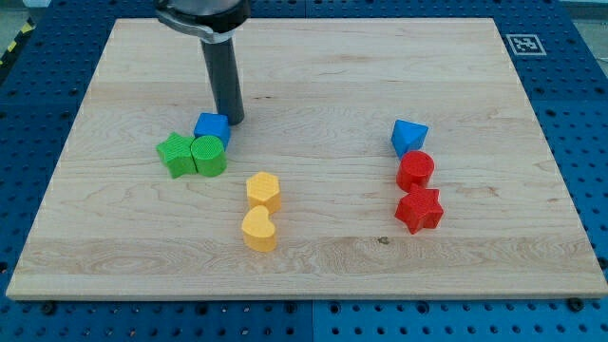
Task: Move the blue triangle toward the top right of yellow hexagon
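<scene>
On the wooden board point(313, 76), 8 blocks lie loose, and the only marking is a black-and-white square tag point(525, 44) at the board's upper right corner, with no readable words. The blue triangle point(409, 137) sits in the right half, touching the red cylinder point(415, 171) just below it, with a red star point(419, 210) lower still. The yellow hexagon point(263, 191) lies near the centre, above a yellow heart point(258, 230). My tip point(231, 120), a bare rod holding nothing, rests at upper left just beside a blue cube point(212, 127), well apart from the triangle; a green star point(176, 154) and green cylinder point(209, 156) sit below.

A lab: wooden board point(313, 256) on blue pegboard bench point(579, 104).
</scene>
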`<action>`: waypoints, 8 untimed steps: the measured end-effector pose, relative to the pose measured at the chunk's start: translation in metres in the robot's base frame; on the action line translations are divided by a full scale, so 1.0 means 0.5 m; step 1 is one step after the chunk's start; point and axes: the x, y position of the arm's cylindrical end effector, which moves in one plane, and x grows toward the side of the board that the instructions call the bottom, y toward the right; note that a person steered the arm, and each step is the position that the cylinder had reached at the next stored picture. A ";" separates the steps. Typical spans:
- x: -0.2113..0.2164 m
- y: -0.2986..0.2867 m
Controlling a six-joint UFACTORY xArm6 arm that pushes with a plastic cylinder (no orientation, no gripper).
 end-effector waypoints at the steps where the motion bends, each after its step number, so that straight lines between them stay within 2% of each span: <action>1: -0.002 0.001; 2: -0.006 0.144; 3: 0.037 0.368; 4: 0.026 0.546; 5: 0.038 0.588; 6: 0.156 0.590; 8: 0.104 0.541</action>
